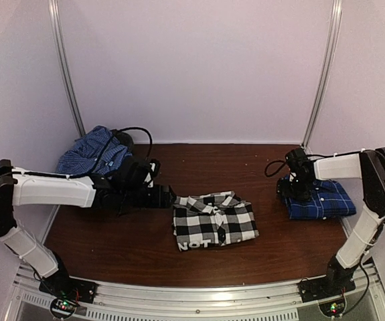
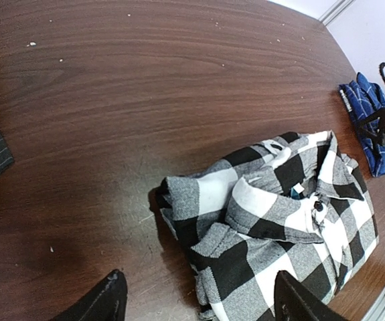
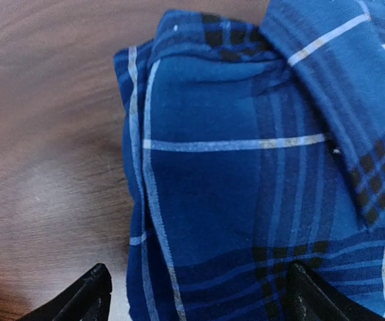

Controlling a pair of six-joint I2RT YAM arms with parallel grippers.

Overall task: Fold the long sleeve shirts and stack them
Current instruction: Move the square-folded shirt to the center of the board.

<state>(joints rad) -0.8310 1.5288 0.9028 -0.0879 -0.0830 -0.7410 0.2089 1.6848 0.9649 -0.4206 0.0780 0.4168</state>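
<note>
Shirts: black-and-white check shirt (image 1: 214, 221) folded at the middle of the surface (image 1: 145, 254); blue shirt (image 1: 316, 199) folded at the right.
Handling: likely soft, light, floppy; pinch a folded edge through every layer.
Left end effector (image 2: 195, 301): released, empty, beside the black-and-white check shirt.
Right end effector (image 3: 195, 297): released, over the blue shirt.

The right hand (image 1: 300, 192) hides part of the blue shirt (image 1: 327, 199).

I am looking into a robot lab cell: a dark wood table (image 1: 138, 257) boxed in by plain pale walls (image 1: 199, 67) and metal posts (image 1: 67, 73), with the left arm (image 1: 51, 190) and right arm (image 1: 373, 200) bolted to an aluminium rail (image 1: 199, 294).
</note>
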